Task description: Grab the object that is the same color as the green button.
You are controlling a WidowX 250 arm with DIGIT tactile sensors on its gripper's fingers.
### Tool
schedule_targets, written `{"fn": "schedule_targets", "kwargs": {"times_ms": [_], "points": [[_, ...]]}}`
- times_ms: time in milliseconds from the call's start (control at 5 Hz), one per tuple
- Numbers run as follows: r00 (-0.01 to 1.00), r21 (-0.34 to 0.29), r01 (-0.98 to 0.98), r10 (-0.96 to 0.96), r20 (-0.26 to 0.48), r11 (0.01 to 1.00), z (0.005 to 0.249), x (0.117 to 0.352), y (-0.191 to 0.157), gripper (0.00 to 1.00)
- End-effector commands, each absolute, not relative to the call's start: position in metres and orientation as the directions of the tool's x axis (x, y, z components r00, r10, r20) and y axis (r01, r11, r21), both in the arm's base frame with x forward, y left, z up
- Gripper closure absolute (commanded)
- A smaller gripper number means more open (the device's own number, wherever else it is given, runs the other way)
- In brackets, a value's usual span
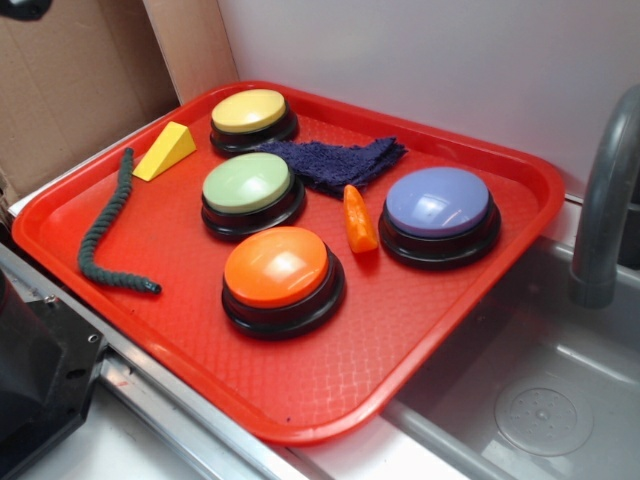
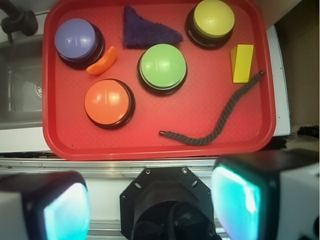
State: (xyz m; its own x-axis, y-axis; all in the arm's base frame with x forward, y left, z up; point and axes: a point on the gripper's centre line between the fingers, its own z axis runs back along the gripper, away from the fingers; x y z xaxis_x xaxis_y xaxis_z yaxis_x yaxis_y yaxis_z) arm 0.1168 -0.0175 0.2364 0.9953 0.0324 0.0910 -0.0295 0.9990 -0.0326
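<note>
A red tray (image 1: 470,290) is being carried on the table, beside a grey sink (image 1: 540,400) with a faucet (image 1: 605,210). On the tray, four dome buttons with black bases are being displayed: the green button (image 1: 248,185) near the middle, a yellow button (image 1: 250,112) towards the back, an orange button (image 1: 278,268) towards the front, and a purple button (image 1: 438,203) on the sink side. The dark green rope (image 1: 105,225) is being seen lying loose and curved along the tray's edge farthest from the sink, well apart from the green button and touched by nothing. A yellow wedge block (image 1: 166,150) is being seen just beside the rope's far end. A dark blue fuzzy cloth (image 1: 335,162) is lying between the yellow and purple buttons, and a small orange pepper-like piece (image 1: 358,220) is lying between the green and purple buttons.

In the wrist view, the claw (image 2: 157,202) is being held wide open above the table's near edge, short of the tray, with nothing being gripped between its two broad fingers (image 2: 237,200). The rope (image 2: 215,122) is being seen ahead of it, towards the right finger.
</note>
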Motion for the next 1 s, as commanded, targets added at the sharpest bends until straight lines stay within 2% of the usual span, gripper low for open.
{"fn": "schedule_targets", "kwargs": {"times_ms": [0,200,400,800], "points": [[0.995,-0.033,-0.030,0.032,0.091,0.999,0.236,0.117,-0.017,0.00],[0.986,-0.056,-0.119,0.125,0.106,0.991,0.217,0.124,0.000,0.00],[0.954,-0.060,-0.248,0.254,0.159,0.967,0.193,0.130,0.021,0.00],[0.860,-0.075,-0.469,0.474,0.190,0.880,0.139,0.138,0.060,0.00]]}}
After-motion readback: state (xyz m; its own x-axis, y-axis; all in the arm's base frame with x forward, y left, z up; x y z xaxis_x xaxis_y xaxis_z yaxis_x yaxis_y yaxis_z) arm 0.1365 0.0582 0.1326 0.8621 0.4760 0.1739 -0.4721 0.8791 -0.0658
